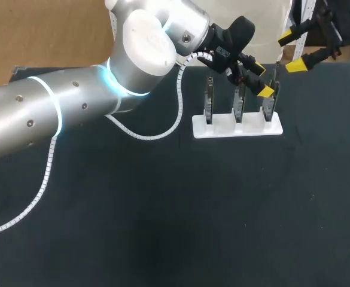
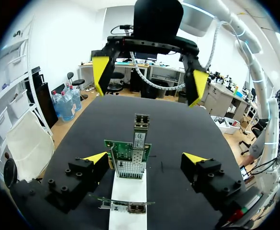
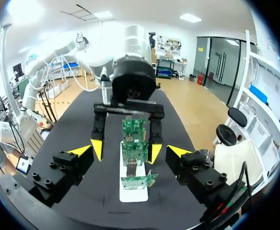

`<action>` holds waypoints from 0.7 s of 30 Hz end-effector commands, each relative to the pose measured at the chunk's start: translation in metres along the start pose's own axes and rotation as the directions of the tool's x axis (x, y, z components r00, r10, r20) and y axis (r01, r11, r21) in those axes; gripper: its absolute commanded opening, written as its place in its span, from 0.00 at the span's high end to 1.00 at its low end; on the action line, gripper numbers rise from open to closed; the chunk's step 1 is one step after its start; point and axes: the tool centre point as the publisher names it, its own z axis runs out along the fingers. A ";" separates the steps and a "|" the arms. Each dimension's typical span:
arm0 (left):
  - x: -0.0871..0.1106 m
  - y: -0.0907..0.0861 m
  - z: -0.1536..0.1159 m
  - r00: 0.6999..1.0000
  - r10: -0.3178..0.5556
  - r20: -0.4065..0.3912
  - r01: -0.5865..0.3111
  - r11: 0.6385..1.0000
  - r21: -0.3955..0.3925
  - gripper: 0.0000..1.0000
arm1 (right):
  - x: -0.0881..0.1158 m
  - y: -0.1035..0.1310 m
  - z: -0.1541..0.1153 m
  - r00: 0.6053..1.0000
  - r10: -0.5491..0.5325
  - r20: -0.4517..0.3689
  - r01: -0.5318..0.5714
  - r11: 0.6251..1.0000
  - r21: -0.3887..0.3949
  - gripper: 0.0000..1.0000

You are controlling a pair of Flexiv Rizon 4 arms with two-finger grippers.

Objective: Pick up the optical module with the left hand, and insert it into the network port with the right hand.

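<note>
A white stand (image 1: 221, 127) holds three upright green network cards in a row. In the left wrist view a silver optical module (image 2: 140, 128) sticks up out of the port of the card (image 2: 128, 158) just ahead of my left gripper (image 2: 145, 158). That gripper is open, its fingers on either side of the row with nothing between them touching. In the head view it (image 1: 262, 78) hangs over the right end of the stand. My right gripper (image 1: 291, 52) is open and empty, up and back to the right of the rightmost card (image 1: 270, 107). It (image 2: 149, 79) faces the left gripper across the stand.
The stand sits on a black table (image 1: 163, 209). The left arm's white spiral cable (image 1: 163, 133) loops over the table left of the stand. In the right wrist view the cards (image 3: 132, 151) line up on the stand (image 3: 130, 194) ahead of my right gripper (image 3: 130, 151).
</note>
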 end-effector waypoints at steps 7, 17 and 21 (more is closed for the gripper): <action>-0.002 0.002 0.000 1.000 -0.002 -0.006 0.002 1.000 0.004 0.00 | -0.005 -0.005 -0.007 0.999 -0.052 0.000 0.052 0.999 -0.009 1.00; -0.002 0.002 0.000 1.000 -0.002 -0.006 0.002 1.000 0.004 0.00 | -0.013 -0.011 0.005 0.996 -0.084 -0.007 0.084 0.996 -0.013 1.00; -0.002 0.002 0.000 1.000 -0.002 -0.006 0.002 1.000 0.004 0.00 | -0.011 -0.013 0.009 0.997 -0.081 -0.013 0.081 0.997 -0.018 1.00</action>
